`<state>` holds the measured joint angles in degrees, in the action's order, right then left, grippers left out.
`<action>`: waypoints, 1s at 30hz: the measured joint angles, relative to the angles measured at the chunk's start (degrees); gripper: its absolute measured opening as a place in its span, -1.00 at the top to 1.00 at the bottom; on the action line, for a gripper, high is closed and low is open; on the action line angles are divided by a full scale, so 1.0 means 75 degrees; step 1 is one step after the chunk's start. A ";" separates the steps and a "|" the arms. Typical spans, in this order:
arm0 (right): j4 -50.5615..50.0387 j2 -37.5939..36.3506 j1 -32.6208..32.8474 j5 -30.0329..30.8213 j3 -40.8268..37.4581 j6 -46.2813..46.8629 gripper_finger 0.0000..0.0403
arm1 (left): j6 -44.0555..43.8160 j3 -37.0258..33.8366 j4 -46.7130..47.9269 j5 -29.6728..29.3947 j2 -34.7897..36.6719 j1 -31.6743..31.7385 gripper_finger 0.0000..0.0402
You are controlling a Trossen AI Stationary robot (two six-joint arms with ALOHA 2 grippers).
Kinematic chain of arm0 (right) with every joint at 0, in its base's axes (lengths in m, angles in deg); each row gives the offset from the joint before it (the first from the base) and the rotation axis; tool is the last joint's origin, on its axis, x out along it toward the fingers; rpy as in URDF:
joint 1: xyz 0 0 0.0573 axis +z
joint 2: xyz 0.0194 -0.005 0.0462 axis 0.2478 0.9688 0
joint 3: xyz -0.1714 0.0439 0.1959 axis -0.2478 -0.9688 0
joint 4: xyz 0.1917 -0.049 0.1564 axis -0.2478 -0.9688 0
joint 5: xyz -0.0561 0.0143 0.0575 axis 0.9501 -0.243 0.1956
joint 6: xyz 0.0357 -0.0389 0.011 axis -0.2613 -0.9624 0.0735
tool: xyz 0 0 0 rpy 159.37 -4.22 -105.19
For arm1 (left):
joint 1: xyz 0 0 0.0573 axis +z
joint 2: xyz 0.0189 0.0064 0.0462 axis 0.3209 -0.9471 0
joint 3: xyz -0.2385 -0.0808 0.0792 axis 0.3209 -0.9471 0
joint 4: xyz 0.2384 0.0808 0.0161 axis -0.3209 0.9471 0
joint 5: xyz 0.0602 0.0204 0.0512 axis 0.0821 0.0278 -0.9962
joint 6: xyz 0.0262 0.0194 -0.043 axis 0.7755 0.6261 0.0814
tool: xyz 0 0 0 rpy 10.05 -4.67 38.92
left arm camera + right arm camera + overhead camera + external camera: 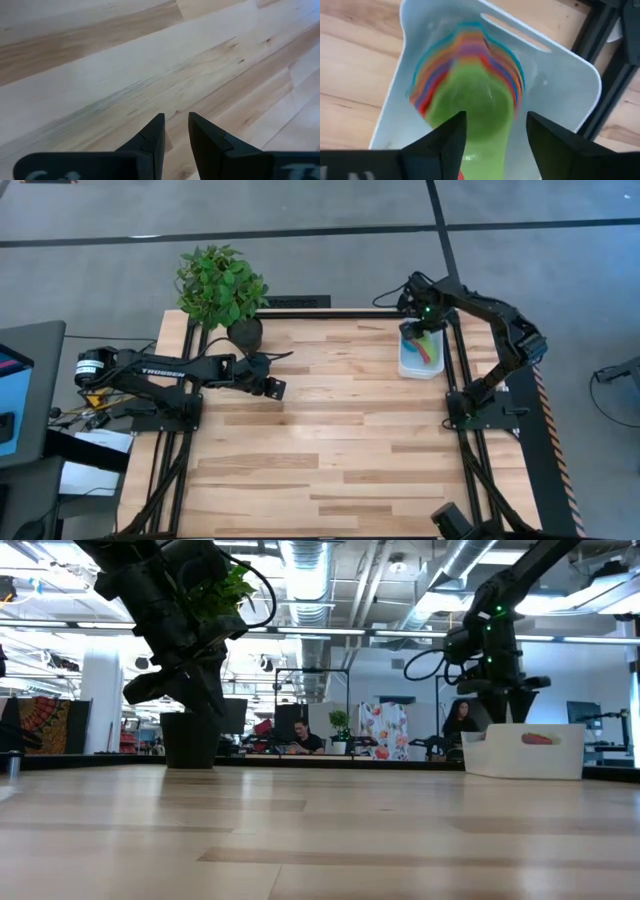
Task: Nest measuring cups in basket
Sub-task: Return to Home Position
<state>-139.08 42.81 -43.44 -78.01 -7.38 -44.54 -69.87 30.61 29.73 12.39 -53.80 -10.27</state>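
Note:
The white basket [420, 366] [525, 752] [570, 65] sits at the table's far right. The measuring cups [470, 60] lie in it as one nested stack, green innermost, with red, orange, blue and teal rims around it [428, 348]. My right gripper [496, 125] [418, 325] hangs open just above the stack, and the green cup's handle [490, 145] runs between its fingers; I see no touch. My left gripper [176, 125] [275, 388] hovers over bare wood on the table's left side, its fingers a narrow gap apart and holding nothing.
A potted plant [220, 285] in a dark pot [190, 740] stands at the far left corner, close behind my left arm. Black frame rails [455, 380] run beside the basket on the right. Bare wood [340, 440] fills the middle and near part of the table.

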 joint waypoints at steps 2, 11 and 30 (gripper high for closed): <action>-0.0120 -0.0018 0.0085 0.0107 -0.0002 0.0003 -0.16 | -0.0003 0.0000 0.0000 0.0076 0.0000 0.0000 0.64; -0.0098 -0.0942 0.0747 0.0211 -0.0006 0.0368 -0.11 | 0.0191 0.0144 0.0008 0.0162 0.0025 0.0000 0.64; 0.6077 -0.2874 0.5503 -0.1839 0.0000 0.1794 0.68 | 0.4104 0.0883 -0.1186 -0.0558 0.2913 -0.0467 0.90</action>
<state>-93.51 21.25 -2.17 -91.80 -7.38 -31.08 -39.09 37.23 20.83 8.21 -31.95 -13.77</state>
